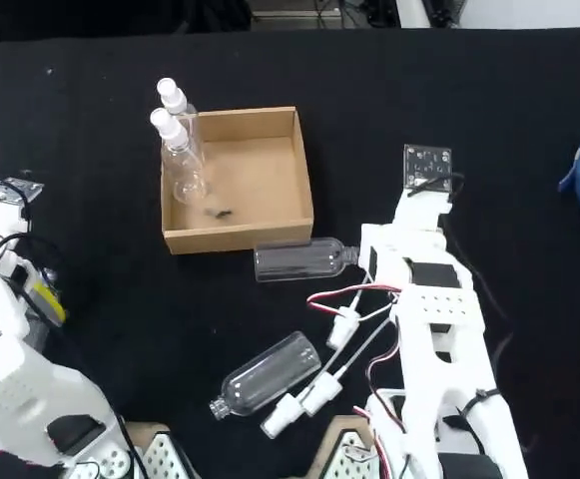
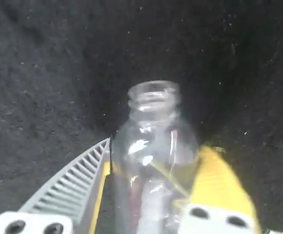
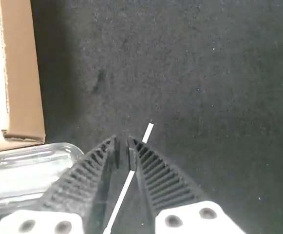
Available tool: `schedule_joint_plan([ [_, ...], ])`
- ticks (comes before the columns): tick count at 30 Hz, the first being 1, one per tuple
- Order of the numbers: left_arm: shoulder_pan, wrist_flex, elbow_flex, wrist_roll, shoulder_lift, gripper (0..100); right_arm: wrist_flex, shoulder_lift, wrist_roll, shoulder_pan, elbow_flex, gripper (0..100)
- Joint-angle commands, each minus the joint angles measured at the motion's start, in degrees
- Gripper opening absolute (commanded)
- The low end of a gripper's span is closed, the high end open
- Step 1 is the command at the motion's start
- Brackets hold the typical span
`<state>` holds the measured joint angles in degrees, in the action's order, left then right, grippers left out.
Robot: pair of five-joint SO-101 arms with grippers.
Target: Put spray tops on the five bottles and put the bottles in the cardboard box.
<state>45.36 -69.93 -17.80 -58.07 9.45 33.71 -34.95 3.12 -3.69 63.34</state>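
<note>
The black surface (image 1: pixel 90 200) carries the cardboard box (image 1: pixel 260 175), the landmark here. Two capped bottles (image 1: pixel 185 170) stand inside against the box's left wall. One open bottle (image 1: pixel 299 259) lies just outside its near wall. Another (image 1: pixel 268 374) lies farther off on that side, with loose spray tops (image 1: pixel 288 409) beside it. Well off the box's near-left corner, the left hand (image 2: pixel 156 148) is clamped on a fifth open bottle (image 2: pixel 153 122). By the near-right corner, the right hand (image 3: pixel 122 146) is shut and empty above a thin dip tube (image 3: pixel 143 136). The bottles look light, slick and crushable, so grip them gently mid-body. The tube would likely bend, so take tops by the head.
</note>
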Motion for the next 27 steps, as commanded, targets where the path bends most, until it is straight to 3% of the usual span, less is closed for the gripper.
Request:
schedule_joint_plan([
  [1,-1.7,0.3,-4.0,0.5,-1.0,5,-0.3,-1.4,-0.7,0.6,-2.4,1.5],
  [5,-0.9,-0.1,-4.4,2.8,-5.4,3,9.3,-1.4,-6.0,1.1,-10.2,1.5],
  [10,2.5,-0.3,-2.9,7.8,-17.1,3,22.1,-1.4,-18.7,1.1,-20.4,1.6],
  [19,-7.1,0.6,-7.8,41.6,-32.4,3,44.0,-0.9,-46.6,8.6,-25.9,1.8],
  [22,-11.2,1.2,-8.5,49.0,-33.8,3,47.8,-1.1,-59.6,8.4,-24.4,8.8],
  [27,-15.1,1.5,-9.1,55.4,-33.2,3,49.8,-1.2,-88.1,6.6,-19.6,21.0],
])
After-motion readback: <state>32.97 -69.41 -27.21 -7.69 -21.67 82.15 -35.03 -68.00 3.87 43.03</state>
